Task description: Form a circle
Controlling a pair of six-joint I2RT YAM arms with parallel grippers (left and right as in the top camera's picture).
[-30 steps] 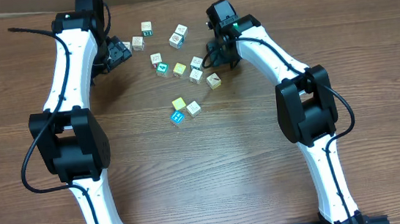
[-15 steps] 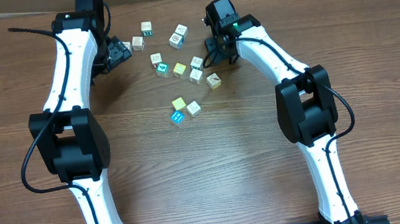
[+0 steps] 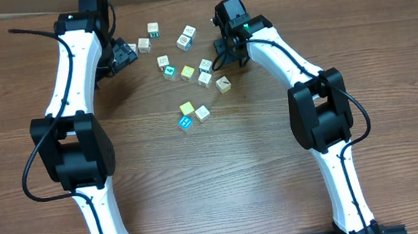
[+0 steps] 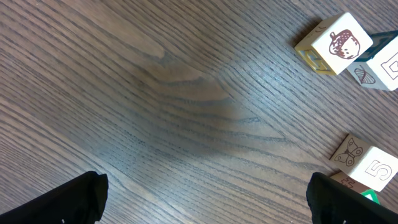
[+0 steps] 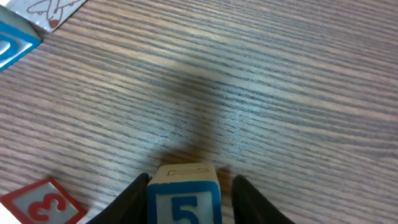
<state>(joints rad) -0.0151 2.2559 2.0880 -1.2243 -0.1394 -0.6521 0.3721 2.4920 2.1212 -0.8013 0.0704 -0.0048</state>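
The right gripper [image 5: 189,193] has its jaws apart, flanking a blue-framed "5" cube [image 5: 184,200]: one finger [image 5: 138,198] touches the cube, while a sliver of table [image 5: 280,93] shows before the other finger. The left gripper [image 4: 205,202] stands fully open above bare table; an acorn cube [image 4: 339,42] lies ahead of one fingertip. The remaining cubes [image 3: 189,73] lie scattered between both grippers, forming no circle.

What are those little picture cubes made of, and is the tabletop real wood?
The acorn cube looks like wood with printed faces: pale, matte, crisp edges, a yellow frame on one side; plastic is possible. The tabletop shows dark brown grain with a dull sheen, either real wood or printed laminate; the look leaves that open.
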